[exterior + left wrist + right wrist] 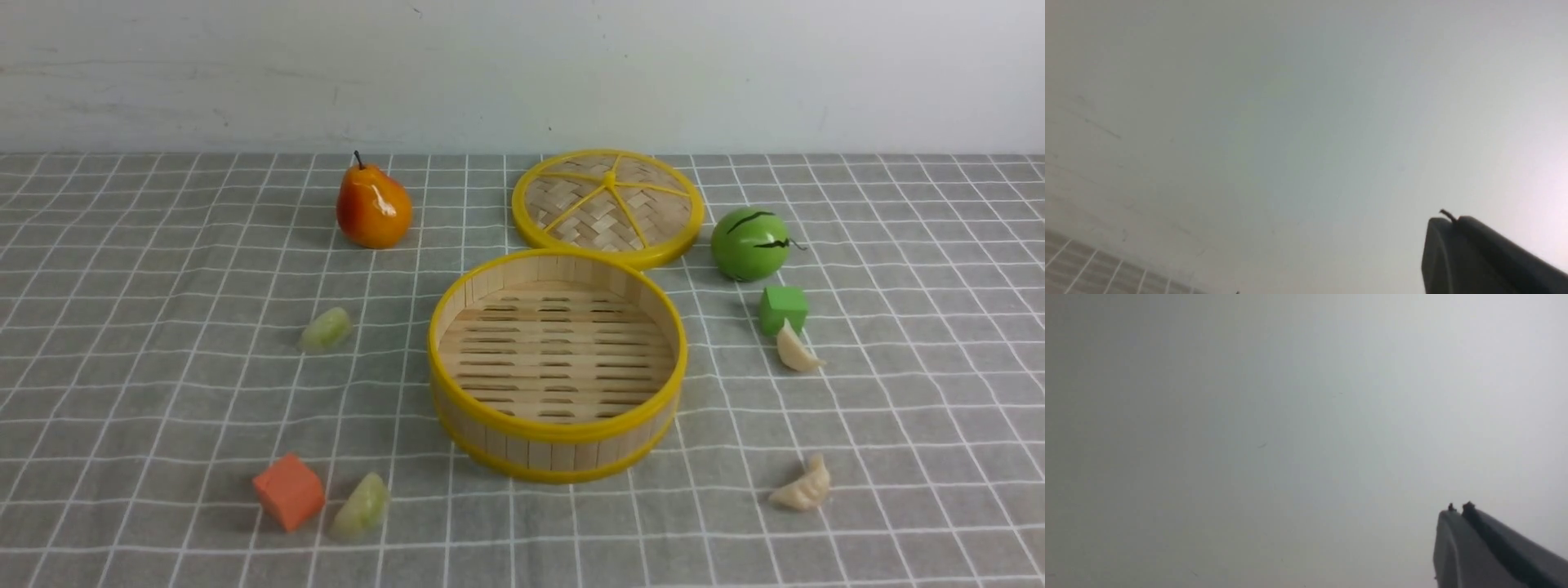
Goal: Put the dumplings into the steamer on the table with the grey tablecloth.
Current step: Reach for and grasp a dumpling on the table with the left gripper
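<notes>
Standing here, I can read no text, label, brand, number or sign anywhere in any of the three views

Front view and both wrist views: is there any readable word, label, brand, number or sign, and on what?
None readable in any view. The steamer, its lid, the dumplings, the orange cube, the green cube, the toy pear, the toy watermelon and the grey tablecloth bear no print.
</notes>
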You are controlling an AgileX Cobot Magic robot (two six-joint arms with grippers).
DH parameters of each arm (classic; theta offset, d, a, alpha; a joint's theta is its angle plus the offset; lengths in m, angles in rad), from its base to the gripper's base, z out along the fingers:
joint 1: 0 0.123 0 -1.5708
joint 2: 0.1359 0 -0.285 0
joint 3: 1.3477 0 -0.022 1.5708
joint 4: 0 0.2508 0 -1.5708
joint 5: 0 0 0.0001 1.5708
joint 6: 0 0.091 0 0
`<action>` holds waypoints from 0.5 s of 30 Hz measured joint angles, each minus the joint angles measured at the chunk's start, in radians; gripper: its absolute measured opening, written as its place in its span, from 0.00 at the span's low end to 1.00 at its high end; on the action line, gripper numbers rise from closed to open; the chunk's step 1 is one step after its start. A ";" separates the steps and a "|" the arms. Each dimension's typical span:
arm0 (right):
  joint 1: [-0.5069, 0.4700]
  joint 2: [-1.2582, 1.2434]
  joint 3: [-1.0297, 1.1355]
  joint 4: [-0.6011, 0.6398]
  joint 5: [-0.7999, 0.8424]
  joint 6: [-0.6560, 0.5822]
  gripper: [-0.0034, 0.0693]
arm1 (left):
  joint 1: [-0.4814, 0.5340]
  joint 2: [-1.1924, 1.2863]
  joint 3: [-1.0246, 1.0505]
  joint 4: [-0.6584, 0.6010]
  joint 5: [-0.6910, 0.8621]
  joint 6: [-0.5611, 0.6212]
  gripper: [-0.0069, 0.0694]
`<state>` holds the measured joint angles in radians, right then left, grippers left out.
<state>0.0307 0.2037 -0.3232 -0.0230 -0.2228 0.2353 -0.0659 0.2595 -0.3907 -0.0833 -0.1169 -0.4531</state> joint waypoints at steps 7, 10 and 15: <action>0.000 0.331 -0.163 -0.003 0.280 -0.076 0.04 | -0.013 0.418 -0.188 0.055 0.261 0.064 0.07; 0.027 0.501 -0.244 0.023 0.521 -0.084 0.04 | -0.071 0.641 -0.324 0.058 0.487 0.113 0.07; 0.130 0.686 -0.339 0.043 0.759 -0.199 0.04 | -0.134 0.913 -0.522 0.024 0.670 0.201 0.07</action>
<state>0.1611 0.8893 -0.6624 0.0199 0.5365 0.0365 -0.1998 1.1721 -0.9128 -0.0592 0.5532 -0.2521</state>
